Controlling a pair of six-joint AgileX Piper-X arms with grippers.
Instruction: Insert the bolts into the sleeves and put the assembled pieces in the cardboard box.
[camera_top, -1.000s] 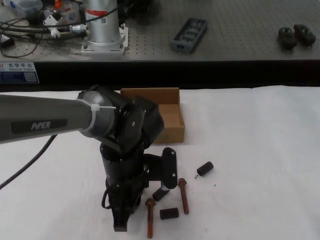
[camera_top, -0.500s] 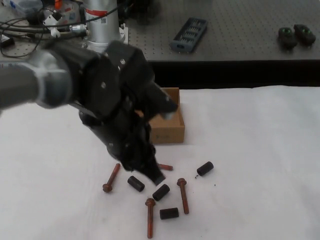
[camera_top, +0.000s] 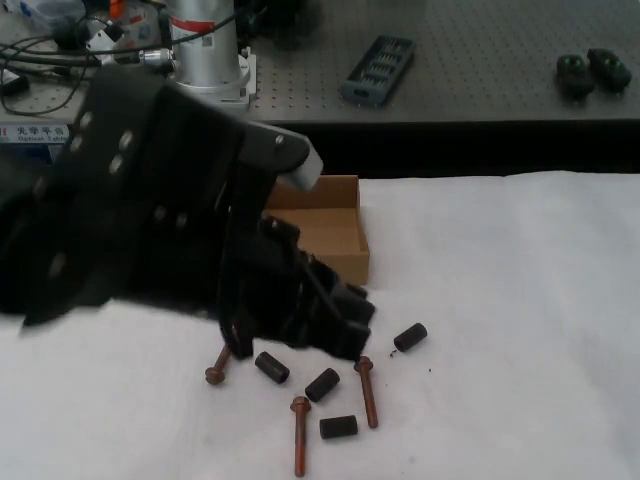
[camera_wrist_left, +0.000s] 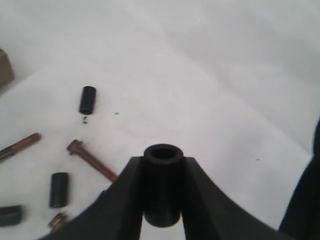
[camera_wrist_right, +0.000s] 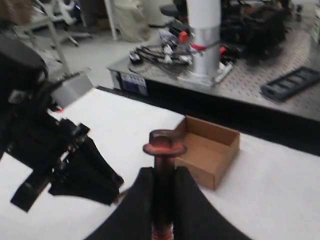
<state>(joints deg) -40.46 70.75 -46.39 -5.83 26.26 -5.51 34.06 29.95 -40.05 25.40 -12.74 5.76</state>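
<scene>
Your left gripper (camera_wrist_left: 162, 172) pinches sleeve (camera_wrist_left: 162, 207). Your right gripper (camera_wrist_right: 163, 176) pinches bolt (camera_wrist_right: 164, 144), head sticking out. Loose bolts (camera_top: 367, 392), loose sleeves (camera_top: 410, 337) lie on tabletop (camera_top: 520, 300), nearer than box (camera_top: 345, 235).

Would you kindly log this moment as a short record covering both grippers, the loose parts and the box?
left gripper: shut on a black sleeve
right gripper: shut on a bolt, head above the fingers
loose bolts: three visible on the white cloth
loose sleeves: four visible on the cloth
cardboard box: open, nothing seen inside
</scene>
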